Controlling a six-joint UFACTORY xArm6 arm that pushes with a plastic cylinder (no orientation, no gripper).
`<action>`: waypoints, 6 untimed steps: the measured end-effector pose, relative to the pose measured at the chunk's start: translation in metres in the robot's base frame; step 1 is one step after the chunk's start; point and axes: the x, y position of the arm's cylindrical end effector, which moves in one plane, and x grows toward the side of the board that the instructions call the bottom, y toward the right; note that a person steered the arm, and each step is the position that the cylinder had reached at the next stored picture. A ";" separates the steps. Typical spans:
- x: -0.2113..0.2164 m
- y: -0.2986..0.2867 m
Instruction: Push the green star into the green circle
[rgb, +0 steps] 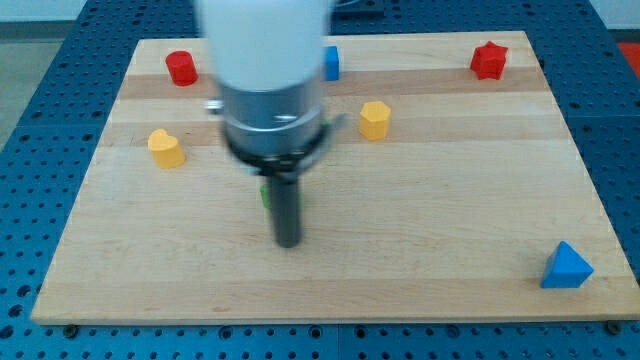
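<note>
Right now my tip (288, 241) rests on the wooden bench (430, 220) slightly left of the frame's centre, with the arm's pale, blurred body (268, 70) rising above it to the frame's top. No pincer is fitted, so nothing is open, closed or gripping; the arm ends in the dark rod alone. A thin sliver of green (265, 193) peeps out at the rod's left edge, just above the tip; it may be the green star or the green circle, but too little shows to tell which. A red cylinder (181, 68) sits upper left, a yellow block (166, 148) below it. A blue block (331, 63) shows beside the arm at upper centre, a yellow hexagonal block (374, 120) lower right of it. A red star (489, 60) lies upper right, a blue triangle (566, 267) lower right.
</note>
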 end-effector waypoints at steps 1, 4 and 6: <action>-0.031 -0.024; -0.066 -0.015; -0.023 -0.006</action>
